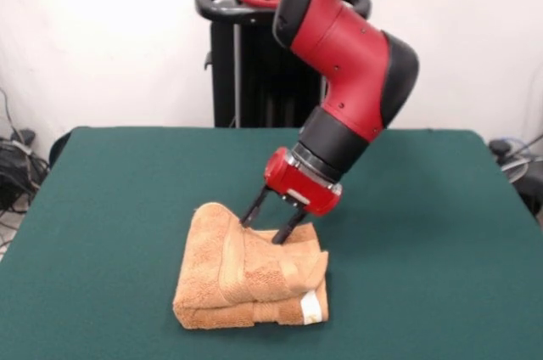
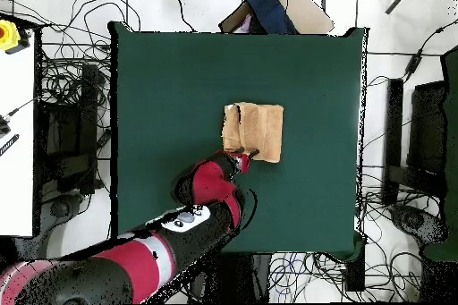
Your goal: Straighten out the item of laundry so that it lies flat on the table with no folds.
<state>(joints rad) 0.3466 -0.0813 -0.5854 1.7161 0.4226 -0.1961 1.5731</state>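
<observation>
Towel (image 1: 251,279) folded, tag twd camera

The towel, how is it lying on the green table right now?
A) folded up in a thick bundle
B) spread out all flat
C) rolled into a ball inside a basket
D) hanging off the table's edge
A: the towel sits in stacked folded layers on the table, well away from the edges, with the gripper at its far edge.
</observation>
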